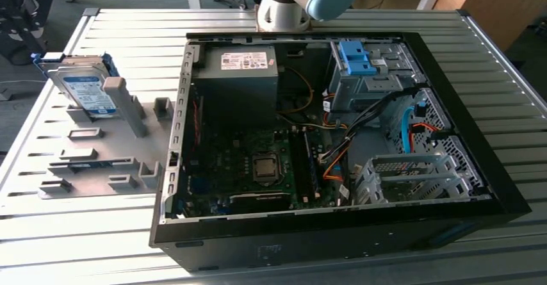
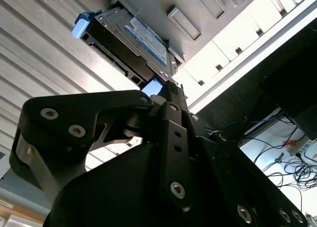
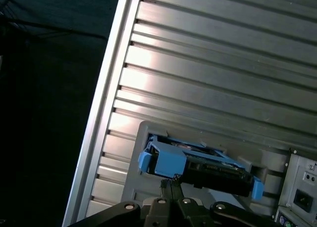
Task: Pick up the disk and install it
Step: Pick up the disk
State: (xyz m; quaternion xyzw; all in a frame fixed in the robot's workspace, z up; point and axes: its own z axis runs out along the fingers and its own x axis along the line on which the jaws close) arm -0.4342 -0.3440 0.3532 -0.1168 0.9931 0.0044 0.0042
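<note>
My hand (image 3: 170, 182), pinched narrow and empty, hangs over the disk (image 3: 208, 170) upright in its grey holder (image 1: 128, 104); I judge squaring to its blue-railed edges matters most.

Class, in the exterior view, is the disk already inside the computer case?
No, the disk stands on edge in the grey holder on the table, outside the computer case.

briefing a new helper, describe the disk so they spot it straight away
To the exterior view's left of the open computer case, a grey fixture plate lies on the table. The disk stands at its far end: silver, white-and-blue label, blue rails, unlike the unlabelled blue bracket inside the case.
</note>
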